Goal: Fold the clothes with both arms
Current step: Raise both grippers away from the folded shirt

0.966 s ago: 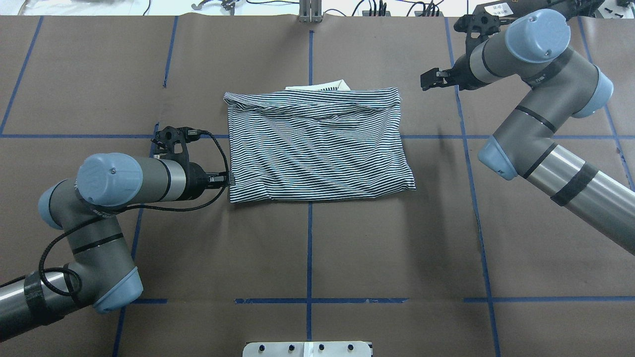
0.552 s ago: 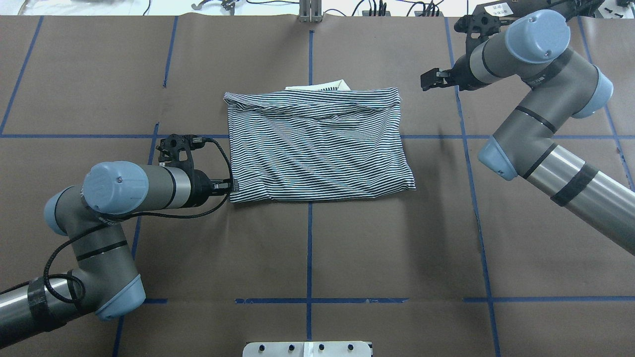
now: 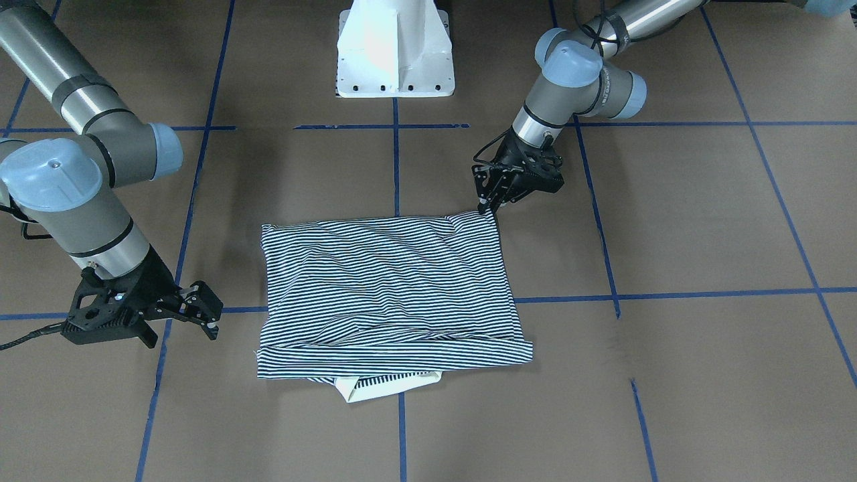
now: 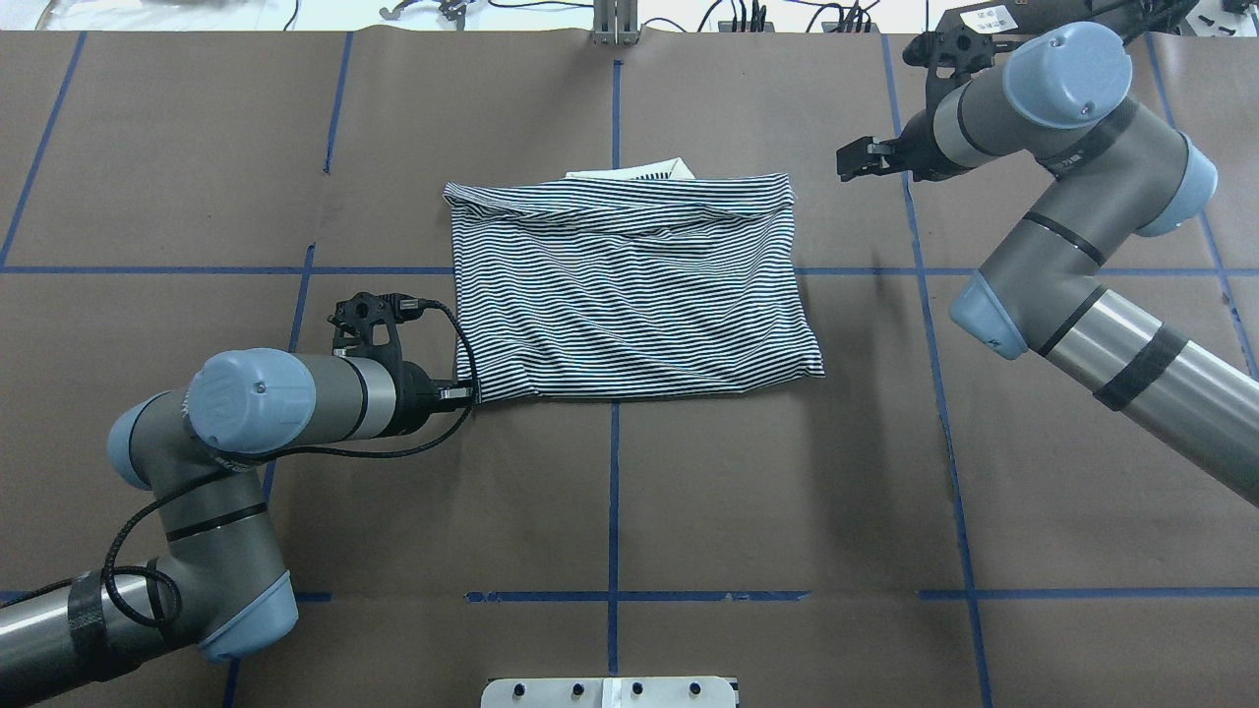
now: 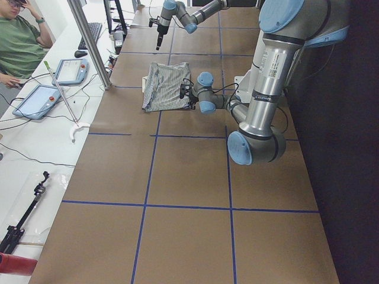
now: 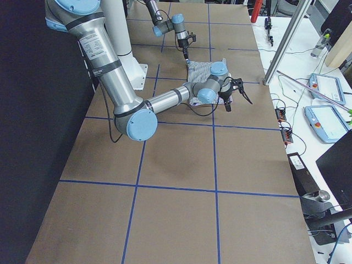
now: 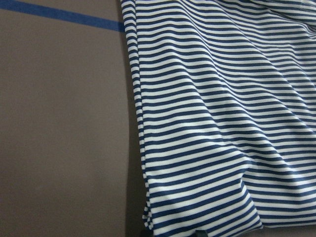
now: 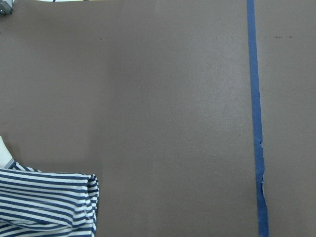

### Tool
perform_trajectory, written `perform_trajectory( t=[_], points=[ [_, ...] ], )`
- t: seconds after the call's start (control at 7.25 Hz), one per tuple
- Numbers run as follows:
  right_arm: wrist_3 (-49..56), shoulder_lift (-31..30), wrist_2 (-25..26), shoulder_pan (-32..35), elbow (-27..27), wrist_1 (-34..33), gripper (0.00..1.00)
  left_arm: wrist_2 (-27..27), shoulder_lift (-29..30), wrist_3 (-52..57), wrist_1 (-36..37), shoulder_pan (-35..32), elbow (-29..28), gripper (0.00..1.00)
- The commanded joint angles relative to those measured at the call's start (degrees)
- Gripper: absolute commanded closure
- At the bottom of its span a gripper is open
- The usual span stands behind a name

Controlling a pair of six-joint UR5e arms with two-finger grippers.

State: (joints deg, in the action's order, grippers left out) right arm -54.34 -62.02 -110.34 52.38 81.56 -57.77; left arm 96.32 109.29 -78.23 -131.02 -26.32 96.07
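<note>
Left arm (image 4: 325,398) & right arm (image 4: 1062,246): silver-grey tubes w/ lt-blue joint caps, blk bands, blk cables.

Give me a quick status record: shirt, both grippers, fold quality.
shirt: folded into a rough rectangle, lying on the table
collar: cream, poking out at the far edge
left gripper: at the shirt's near-left corner, tips apart in the wrist view, apparently not clamped yet
right gripper: open, beside the far-right corner, clear of the cloth
fold quality: wrinkled, right edge slanted
</note>
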Motion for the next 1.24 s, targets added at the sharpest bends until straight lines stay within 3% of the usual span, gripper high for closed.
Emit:
perform_trajectory(
  t=[0.0,0.28,0.55,0.83,1.1],
  points=[
    [-0.07,0.06,0.04,0.0,0.0,0.02,0.0,0.01,-0.3,0.8,0.07,-0.13,0.0,1.0],
    [-0.07,0.06,0.21,0.0,0.0,0.02,0.0,0.1,-1.7,10.86,-0.2,-3.27,-0.26,1.0],
    [-1.29,0.06,0.3,-0.18,0.0,0.02,0.0,0.19,-1.62,20.18,0.15,-11.33,-2.01,1.0],
    [-1.3,0.06,0.39,-0.35,0.0,0.02,0.0,0.27,2.39,27.49,-0.37,-19.87,-11.2,1.0],
    [-1.3,0.06,0.47,-0.44,-0.09,0.02,0.0,0.28,15.02,30.95,-0.99,-24.72,-27.0,1.0]
  ],
)
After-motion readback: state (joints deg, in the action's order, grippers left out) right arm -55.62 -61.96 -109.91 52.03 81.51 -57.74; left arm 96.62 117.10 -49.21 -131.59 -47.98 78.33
